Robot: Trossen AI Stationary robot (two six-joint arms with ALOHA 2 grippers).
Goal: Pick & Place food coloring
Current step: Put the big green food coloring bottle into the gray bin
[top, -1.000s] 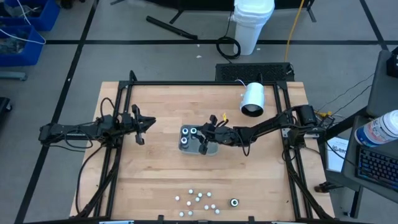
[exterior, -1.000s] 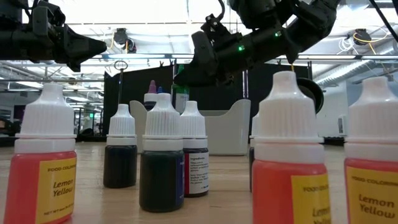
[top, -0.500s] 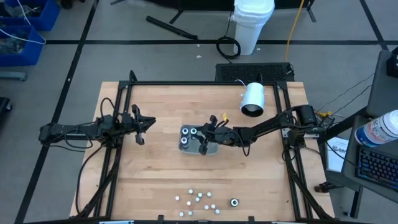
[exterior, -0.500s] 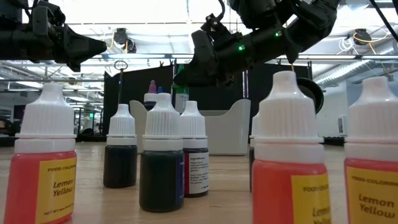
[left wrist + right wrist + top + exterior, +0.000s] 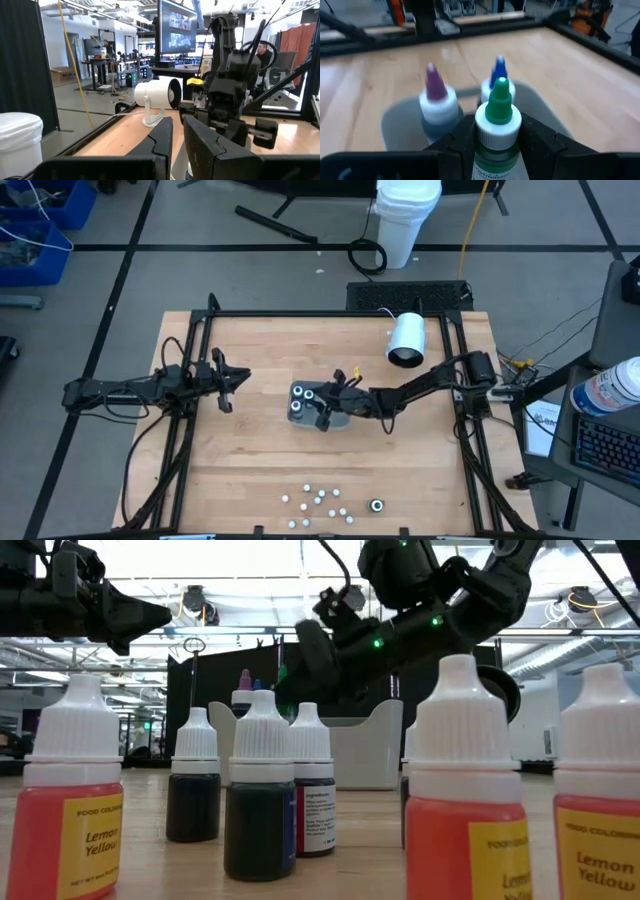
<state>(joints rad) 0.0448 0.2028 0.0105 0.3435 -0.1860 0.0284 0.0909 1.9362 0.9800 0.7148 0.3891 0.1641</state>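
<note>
In the high view the right arm's dark two-finger gripper (image 5: 324,412) sits at the centre of the frame, over the small grey rectangular tray (image 5: 340,421) on the pale wooden table (image 5: 270,460). The right wrist view shows its two fingers clamped on the neck of a food-coloring bottle with a white collar and green pointed tip (image 5: 498,116), held upright above the tray's open well. Beyond it in that view, two more bottles stand inside the tray: one with a purple tip (image 5: 437,101) and one with a blue tip (image 5: 498,74), the blue one just behind the green.

The step in hand looks like the placing half of a pick-and-place: the green bottle is carried and lined up over the tray, not yet set down. The next move seems to call for a straight lowering into the free space beside the two standing bottles, then parting the fingers without knocking the blue one just beside it.

The remaining bottles, white-capped dots (image 5: 320,498), cluster at the lower middle of the high view, well apart from the tray.

The left arm's gripper (image 5: 226,388) waits at the left of the high view, its fingers nearly together and empty.
</note>
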